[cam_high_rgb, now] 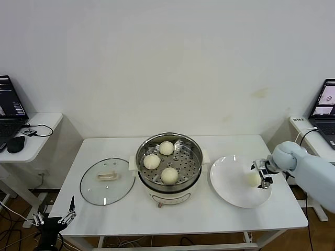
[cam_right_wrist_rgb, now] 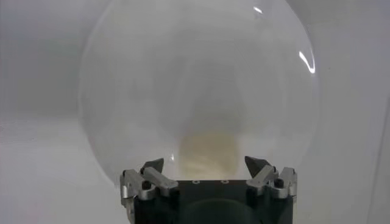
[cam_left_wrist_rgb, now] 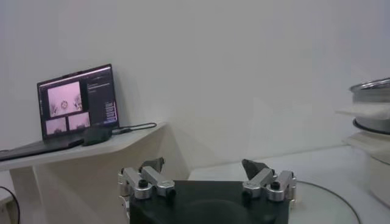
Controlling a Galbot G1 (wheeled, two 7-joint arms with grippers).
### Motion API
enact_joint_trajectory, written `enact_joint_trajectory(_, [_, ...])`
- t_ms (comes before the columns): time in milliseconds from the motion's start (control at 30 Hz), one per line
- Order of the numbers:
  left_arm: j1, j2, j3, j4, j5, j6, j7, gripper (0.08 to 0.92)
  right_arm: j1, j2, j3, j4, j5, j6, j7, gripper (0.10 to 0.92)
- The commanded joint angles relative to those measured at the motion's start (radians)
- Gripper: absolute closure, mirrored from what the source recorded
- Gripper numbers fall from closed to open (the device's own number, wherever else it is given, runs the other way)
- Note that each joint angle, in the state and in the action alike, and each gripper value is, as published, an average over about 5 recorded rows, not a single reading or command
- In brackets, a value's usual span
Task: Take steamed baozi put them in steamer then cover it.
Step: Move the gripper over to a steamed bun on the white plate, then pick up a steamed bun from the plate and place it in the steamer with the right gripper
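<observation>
Right claw (cam_high_rgb: 263, 174) spread wide, reaching forward — left claw (cam_high_rgb: 55, 218) parked high, open.

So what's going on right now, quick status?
Right end effector open around last baozi on plate. Left end effector open, parked high by table corner. Three baozi in steamer; cover off. Nothing in the way.

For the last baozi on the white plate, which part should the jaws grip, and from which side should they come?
Grip the baozi across its round middle, coming from above. It is a smooth dome lying on the shallow plate, with nothing beside it, so only its two opposite sides give a hold. The right gripper is already over it with jaws open either side; a gentle squeeze seems wise, since it looks soft.
</observation>
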Motion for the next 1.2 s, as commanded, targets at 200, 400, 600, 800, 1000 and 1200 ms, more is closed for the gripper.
enact_joint_trajectory(200, [-0.001, -0.002, 0.000, 0.005, 0.000, 0.000, 0.000, 0.177, -0.023, 0.069, 0.035, -0.093, -0.045, 0.007, 0.005, 0.289])
enact_joint_trajectory(400, [-0.002, -0.002, 0.001, 0.007, 0.000, 0.000, 0.000, 0.177, -0.023, 0.070, 0.038, -0.101, -0.051, 0.007, 0.001, 0.348])
enact_joint_trajectory(600, [-0.004, -0.002, 0.002, 0.007, 0.000, 0.000, -0.001, 0.177, -0.021, 0.068, 0.038, -0.098, -0.051, 0.006, -0.003, 0.402])
enact_joint_trajectory(800, [0.000, -0.001, -0.001, 0.003, 0.000, 0.000, -0.001, 0.177, -0.002, 0.042, 0.030, -0.066, -0.032, 0.004, -0.013, 0.460])
enact_joint_trajectory(1000, [0.002, 0.002, -0.003, -0.007, 0.000, 0.003, 0.000, 0.177, 0.118, -0.033, -0.067, 0.049, 0.065, -0.034, -0.036, 0.475])
enact_joint_trajectory(1200, [-0.001, 0.007, 0.000, -0.015, -0.002, 0.005, 0.000, 0.177, 0.390, -0.085, -0.258, 0.193, 0.221, -0.098, -0.051, 0.467])
